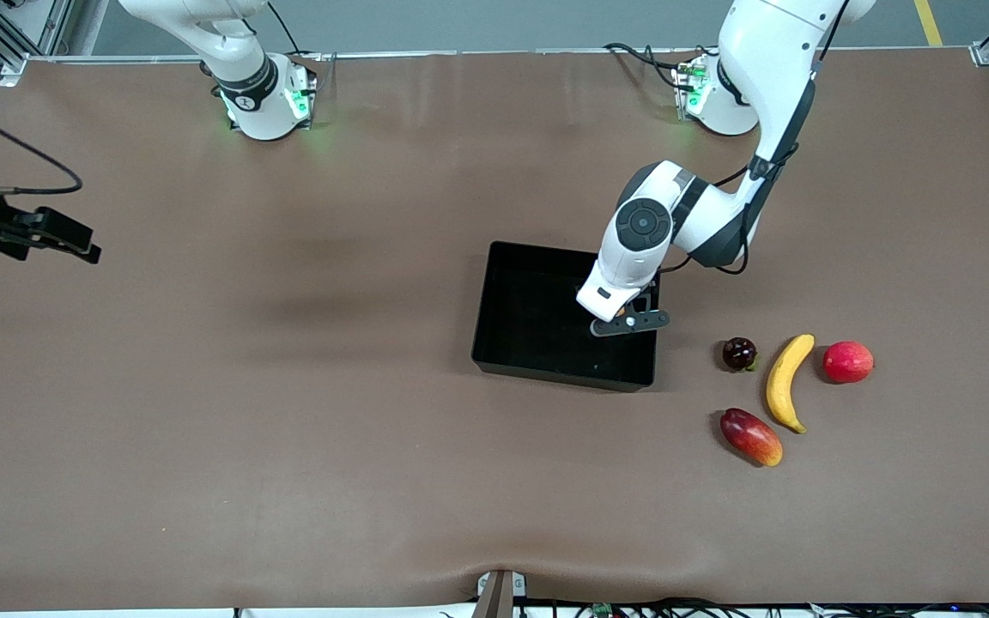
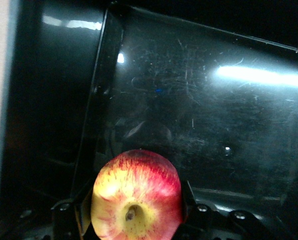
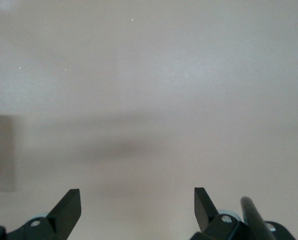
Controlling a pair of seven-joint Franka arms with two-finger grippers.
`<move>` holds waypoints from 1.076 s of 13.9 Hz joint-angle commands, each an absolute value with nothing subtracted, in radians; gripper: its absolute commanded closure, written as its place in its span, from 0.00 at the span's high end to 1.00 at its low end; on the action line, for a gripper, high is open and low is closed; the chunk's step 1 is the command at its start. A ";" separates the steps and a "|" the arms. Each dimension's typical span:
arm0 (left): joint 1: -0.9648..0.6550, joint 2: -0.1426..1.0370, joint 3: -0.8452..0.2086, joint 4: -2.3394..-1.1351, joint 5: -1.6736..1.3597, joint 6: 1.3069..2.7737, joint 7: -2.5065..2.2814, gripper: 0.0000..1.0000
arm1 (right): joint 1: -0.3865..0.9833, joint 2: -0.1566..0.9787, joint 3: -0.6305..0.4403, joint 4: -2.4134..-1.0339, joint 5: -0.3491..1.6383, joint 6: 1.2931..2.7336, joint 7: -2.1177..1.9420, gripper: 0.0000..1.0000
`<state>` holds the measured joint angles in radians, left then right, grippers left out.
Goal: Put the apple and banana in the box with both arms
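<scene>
My left gripper (image 1: 629, 319) is low over the black box (image 1: 559, 371), at the box's end toward the left arm. It is shut on the apple (image 2: 136, 195), red with yellow streaks, stem dimple toward the wrist camera; the box's glossy floor (image 2: 214, 115) lies just under it. In the front view the arm's hand hides the apple. The yellow banana (image 1: 786, 382) lies on the table beside the box, toward the left arm's end. My right gripper (image 3: 137, 202) is open and empty over bare table at the right arm's end (image 1: 48, 233).
Around the banana lie a dark plum (image 1: 739, 353), a pink-red round fruit (image 1: 848, 361) and a red-and-yellow mango (image 1: 750, 436). The brown table (image 1: 288, 386) stretches wide between the box and the right gripper.
</scene>
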<state>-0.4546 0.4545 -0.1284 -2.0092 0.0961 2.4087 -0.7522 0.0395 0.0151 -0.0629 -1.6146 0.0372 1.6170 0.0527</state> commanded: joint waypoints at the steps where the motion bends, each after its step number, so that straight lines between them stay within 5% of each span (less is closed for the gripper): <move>1: -0.462 0.465 -0.129 -2.022 0.117 2.447 -0.761 0.00 | -0.001 -0.074 -0.048 -1.726 0.025 1.678 0.020 1.00; 2: -0.463 0.471 -0.129 -2.022 0.117 2.456 -0.762 0.00 | -0.003 -0.057 -0.049 -1.694 0.025 1.672 0.017 1.00; 4: -0.471 0.485 -0.130 -2.022 0.117 2.467 -0.770 0.17 | -0.017 -0.020 -0.049 -1.629 0.015 1.669 0.006 1.00; 6: -0.479 0.489 -0.130 -2.020 0.115 2.467 -0.772 0.58 | -0.058 0.018 -0.048 -1.571 0.028 1.640 -0.056 1.00; 7: -0.479 0.489 -0.130 -2.020 0.117 2.467 -0.770 0.63 | -0.057 0.024 -0.048 -1.557 0.028 1.626 -0.058 1.00; 9: -0.480 0.482 -0.130 -2.014 0.115 2.465 -0.764 1.00 | -0.049 0.029 -0.045 -1.543 0.028 1.611 -0.055 1.00; 12: -0.473 0.427 -0.130 -2.002 0.115 2.429 -0.753 1.00 | -0.046 0.029 -0.043 -1.542 0.015 1.609 -0.058 1.00; 15: -0.434 0.336 -0.123 -1.918 0.115 2.240 -0.709 1.00 | -0.038 0.029 -0.041 -1.542 0.012 1.588 -0.052 1.00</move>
